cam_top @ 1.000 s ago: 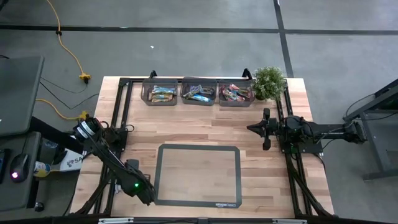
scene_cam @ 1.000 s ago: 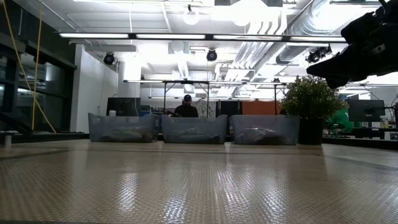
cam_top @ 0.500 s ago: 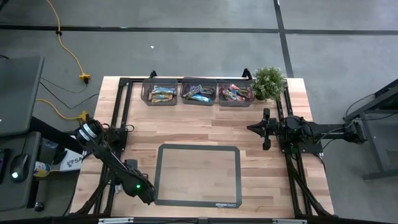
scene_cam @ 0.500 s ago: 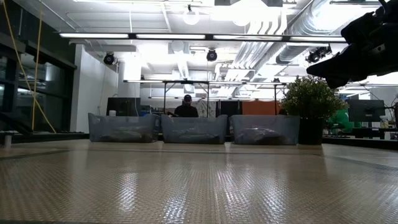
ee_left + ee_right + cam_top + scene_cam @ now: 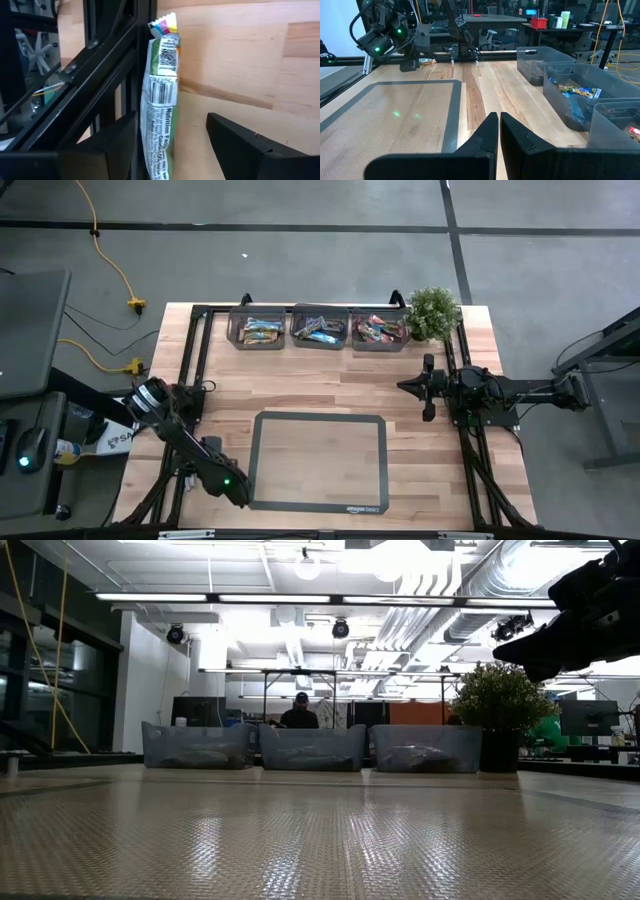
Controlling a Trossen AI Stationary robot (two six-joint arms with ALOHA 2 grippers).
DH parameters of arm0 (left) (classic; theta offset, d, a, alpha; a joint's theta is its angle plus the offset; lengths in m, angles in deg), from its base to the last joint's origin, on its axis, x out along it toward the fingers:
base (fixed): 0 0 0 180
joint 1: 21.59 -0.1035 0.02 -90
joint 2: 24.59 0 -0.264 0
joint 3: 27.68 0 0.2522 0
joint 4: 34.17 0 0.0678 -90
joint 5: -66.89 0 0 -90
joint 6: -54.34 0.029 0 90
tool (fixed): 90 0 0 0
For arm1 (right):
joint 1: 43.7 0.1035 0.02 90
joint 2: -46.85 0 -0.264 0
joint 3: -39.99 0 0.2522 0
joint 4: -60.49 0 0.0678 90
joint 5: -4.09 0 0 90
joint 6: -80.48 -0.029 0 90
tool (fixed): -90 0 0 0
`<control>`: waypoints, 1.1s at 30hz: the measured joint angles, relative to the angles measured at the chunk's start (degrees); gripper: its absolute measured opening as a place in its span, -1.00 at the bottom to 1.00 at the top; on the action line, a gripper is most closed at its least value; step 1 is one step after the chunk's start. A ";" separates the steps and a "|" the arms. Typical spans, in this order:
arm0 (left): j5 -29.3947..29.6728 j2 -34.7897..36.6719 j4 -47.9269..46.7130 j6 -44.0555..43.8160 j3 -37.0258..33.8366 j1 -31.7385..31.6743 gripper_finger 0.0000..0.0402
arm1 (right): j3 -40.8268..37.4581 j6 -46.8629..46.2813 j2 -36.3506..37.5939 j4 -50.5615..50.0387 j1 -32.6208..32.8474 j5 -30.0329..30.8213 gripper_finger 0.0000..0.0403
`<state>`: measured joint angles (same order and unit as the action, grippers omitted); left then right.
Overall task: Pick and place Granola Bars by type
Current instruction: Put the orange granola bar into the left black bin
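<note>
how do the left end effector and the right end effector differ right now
The left end effector is open, its fingers either side of a green-wrapped granola bar; the right end effector is shut and empty. The left is by the table's near-left frame rail; the right hangs over bare wood at the right. Both are dark and two-fingered.

Grey concrete floor (image 5: 330, 205), yellow cable (image 5: 112, 260); strip lights (image 5: 270, 598), possibly ducts overhead.

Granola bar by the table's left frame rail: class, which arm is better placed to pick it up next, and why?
Left. The left gripper is open with the granola bar between its fingers, beside the frame rail. The right gripper is shut and hangs over the table's far right side.
</note>
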<state>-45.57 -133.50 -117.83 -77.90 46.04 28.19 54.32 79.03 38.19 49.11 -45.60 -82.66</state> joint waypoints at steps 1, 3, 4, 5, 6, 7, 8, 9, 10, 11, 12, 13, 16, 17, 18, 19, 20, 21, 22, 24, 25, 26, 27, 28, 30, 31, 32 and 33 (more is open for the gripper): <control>-0.40 0.00 0.17 0.01 -0.46 -0.02 0.19 | -0.01 0.00 0.00 -0.01 0.01 0.00 -0.99; -1.41 0.07 0.48 0.21 -1.34 -0.02 0.19 | 0.00 0.00 0.00 -0.01 0.01 -0.02 -0.99; -2.05 0.09 0.55 0.25 -1.80 -0.02 0.19 | 0.00 0.01 0.00 -0.01 0.01 -0.01 -0.99; -2.61 0.09 0.64 0.51 -2.19 -0.02 0.19 | 0.00 0.00 0.00 0.00 -0.01 -0.02 -0.99; -2.78 0.07 0.67 0.85 -2.49 -0.02 0.19 | -0.01 0.00 0.00 -0.01 0.01 -0.02 -0.99; -2.88 0.04 0.65 1.15 -2.64 -0.02 0.19 | 0.01 0.00 0.00 -0.01 0.01 0.00 -0.99; -2.99 0.04 0.69 1.32 -2.82 -0.02 0.19 | 0.01 0.02 0.00 -0.01 0.01 0.00 -0.99; -3.05 0.04 0.71 1.42 -2.93 -0.02 0.19 | 0.01 0.00 0.00 -0.01 0.01 -0.02 -0.99; -3.06 0.03 0.71 1.45 -2.99 0.00 0.19 | 0.00 0.00 0.00 -0.01 0.01 -0.02 -0.99; -3.20 0.02 0.78 1.47 -3.14 0.00 0.19 | 0.00 0.00 0.00 -0.01 0.00 -0.02 -0.99; -3.41 0.02 0.83 1.52 -3.29 0.00 0.19 | 0.00 0.00 0.00 -0.01 0.01 -0.02 -0.99; -3.50 0.00 0.85 1.69 -3.39 0.00 0.19 | 0.00 0.00 0.00 -0.01 0.00 -0.01 -0.99; -4.05 0.02 1.54 2.21 -4.19 0.00 0.16 | -0.01 0.00 0.00 -0.01 -0.01 -0.01 -0.99; -4.09 0.05 2.07 2.64 -4.62 0.00 0.14 | 0.00 0.00 0.00 -0.01 0.00 -0.02 -0.99; -4.13 0.09 2.61 2.92 -5.06 0.00 0.12 | 0.01 0.00 0.00 -0.01 -0.01 -0.02 -0.99; -4.25 0.11 3.00 3.01 -5.38 0.00 0.09 | 0.01 0.00 0.00 -0.01 0.01 -0.01 -0.99; -4.33 0.11 3.34 3.05 -5.64 0.00 0.07 | 0.01 0.00 0.00 -0.01 0.01 -0.01 -0.99; -4.38 0.11 3.67 3.05 -5.90 -0.01 0.04 | 0.00 0.00 0.00 -0.01 -0.01 -0.02 -0.99; -4.35 0.11 3.87 3.05 -6.00 0.00 0.01 | 0.01 0.01 0.00 -0.01 0.00 -0.02 -0.99; -4.25 0.11 4.09 3.05 -6.03 0.00 -0.04 | -0.01 0.02 0.00 -0.01 0.01 -0.02 -0.99; -4.17 0.09 4.15 3.05 -6.04 -0.02 -0.06 | -0.01 0.00 0.00 -0.01 -0.01 -0.02 -0.99; -4.09 0.07 4.19 3.09 -6.04 0.00 -0.07 | -0.01 0.00 0.00 -0.01 0.00 -0.02 -0.99; -4.03 0.07 4.25 3.11 -6.06 0.00 -0.09 | -0.01 0.00 0.00 -0.01 0.01 -0.02 -0.99; -4.00 0.05 4.31 3.13 -6.07 0.00 -0.10 | -0.01 0.00 0.00 -0.01 0.00 -0.02 -0.99; -3.89 0.04 4.34 3.15 -6.09 0.00 -0.11 | 0.00 0.00 0.00 -0.01 0.00 -0.02 -0.99; -3.85 0.04 4.39 3.15 -6.17 0.01 -0.12 | -0.01 0.00 0.00 -0.01 -0.01 -0.02 -0.99; -3.86 0.04 4.56 3.18 -6.43 0.02 -0.12 | -0.01 0.00 0.00 -0.01 0.01 -0.02 -0.99; -3.98 0.04 4.86 3.22 -6.78 0.02 -0.12 | -0.01 0.00 0.00 -0.01 0.01 -0.02 -0.99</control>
<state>-49.56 -133.45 -112.97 -74.67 39.25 28.21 54.31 79.03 38.19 49.10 -45.59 -82.69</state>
